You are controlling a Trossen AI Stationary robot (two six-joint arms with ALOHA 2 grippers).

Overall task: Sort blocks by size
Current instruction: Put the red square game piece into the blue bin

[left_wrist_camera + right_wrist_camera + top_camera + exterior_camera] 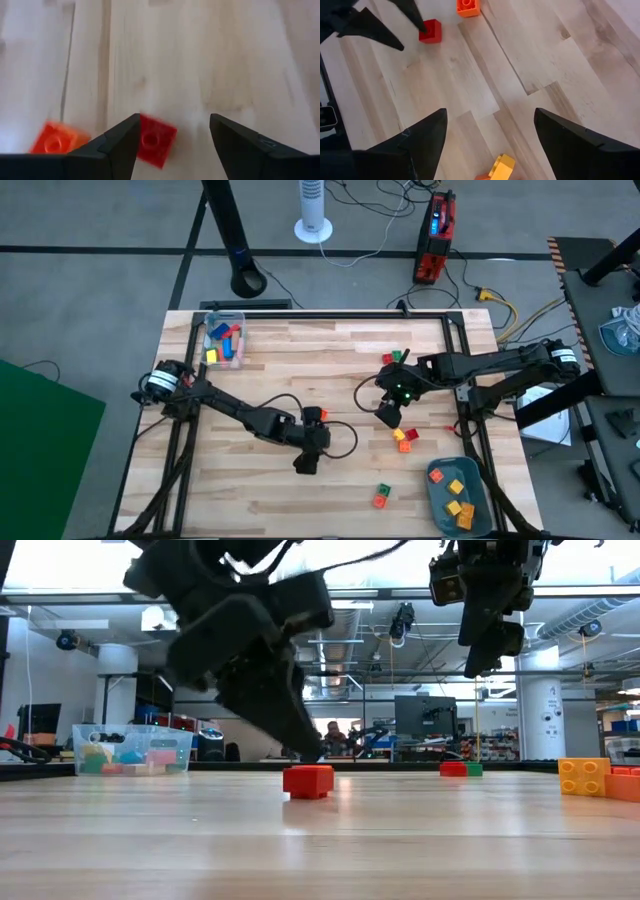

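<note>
arms point(250, 415): 2 | clear box point(224, 340): 1 | tray point(458, 494): 1

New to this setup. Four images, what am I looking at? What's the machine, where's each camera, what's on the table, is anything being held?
It is a robot with two dark arms at a wooden table, each ending in a two-finger claw. One picture looks straight down, one looks level across the tabletop, and one comes from each wrist, looking past that arm's fingers.

The left claw is low near the table's middle, open, with a small red block lying on the wood by one finger; an orange block lies beside it. The right claw hangs above the table, open and empty.

Loose blocks are scattered on the right half. A clear box at the far left corner holds bigger blocks; a grey-blue tray at the near right corner holds small orange and yellow ones. Nothing is held.
</note>
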